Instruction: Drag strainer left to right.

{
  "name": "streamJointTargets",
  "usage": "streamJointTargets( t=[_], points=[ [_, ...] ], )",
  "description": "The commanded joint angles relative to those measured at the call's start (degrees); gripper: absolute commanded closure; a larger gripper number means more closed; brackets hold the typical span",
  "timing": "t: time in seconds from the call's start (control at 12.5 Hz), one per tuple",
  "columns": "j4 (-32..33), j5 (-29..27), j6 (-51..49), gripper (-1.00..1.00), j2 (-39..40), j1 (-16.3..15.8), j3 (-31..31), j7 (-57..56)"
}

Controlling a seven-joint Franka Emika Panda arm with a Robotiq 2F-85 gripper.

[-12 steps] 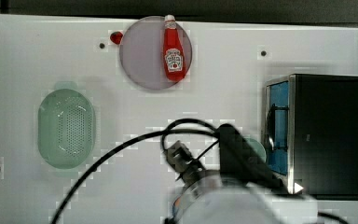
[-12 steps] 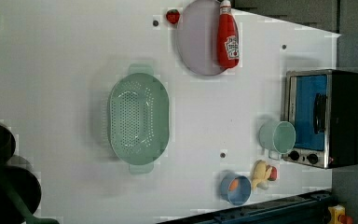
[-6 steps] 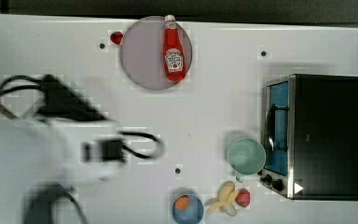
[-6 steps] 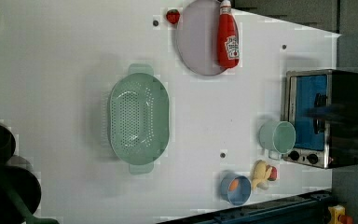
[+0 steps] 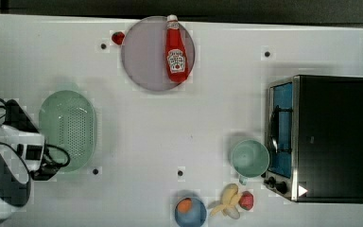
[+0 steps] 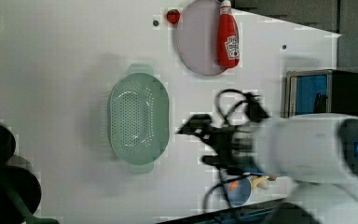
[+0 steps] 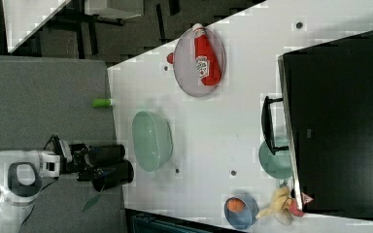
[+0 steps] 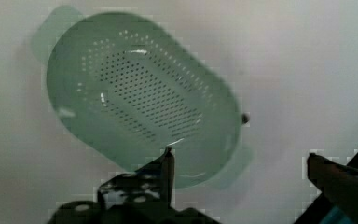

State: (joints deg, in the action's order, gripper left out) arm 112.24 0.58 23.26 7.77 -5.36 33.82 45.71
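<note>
The hand (image 8: pixel 237 158) hangs over the strainer (image 8: pixel 140 93), fingers spread apart, gripping nothing; a careless descent could clip the rim and tip it. Dragged too far, it might strike the cup (image 5: pixel 249 158).

My arm (image 6: pixel 307 149) is smeared by motion blur in the left view, and its bulk hides the cup and part of the blue bowl (image 6: pixel 238 190) beside the toaster oven (image 6: pixel 324 91). In the top view, my wrist housing (image 5: pixel 16 151) covers the strainer's (image 5: pixel 68 130) edge on the side away from the oven and runs off the picture's edge. In the wrist view, one fingertip (image 8: pixel 168 168) overlaps the strainer's near rim; the other is cropped at the border.
</note>
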Motion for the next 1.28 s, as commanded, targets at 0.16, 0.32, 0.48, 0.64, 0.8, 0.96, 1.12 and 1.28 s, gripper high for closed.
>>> streamJointTargets(
  t=[0.16,0.32,0.48,0.64,0.8,0.96,1.12,1.28],
  points=[
    [-0.6,6.0,6.8,-1.0,6.4,0.7,1.0,31.7],
    [-0.6,10.3,10.0,-1.0,12.4,0.5,0.9,39.0],
    [-0.5,13.1,14.3,-1.0,18.1,0.5,0.5,40.7],
    [-0.2,14.7,19.8,-1.0,23.1,0.5,-0.6,40.7],
    [0.8,15.5,25.9,-1.0,26.2,0.5,-2.3,40.7],
    [3.0,15.6,29.4,-1.0,26.8,0.5,-4.3,40.7],
    [5.2,16.0,30.6,-1.0,26.6,0.5,-6.3,40.5],
    [6.9,16.9,32.2,-1.0,26.6,0.6,-7.8,40.4]
  ],
)
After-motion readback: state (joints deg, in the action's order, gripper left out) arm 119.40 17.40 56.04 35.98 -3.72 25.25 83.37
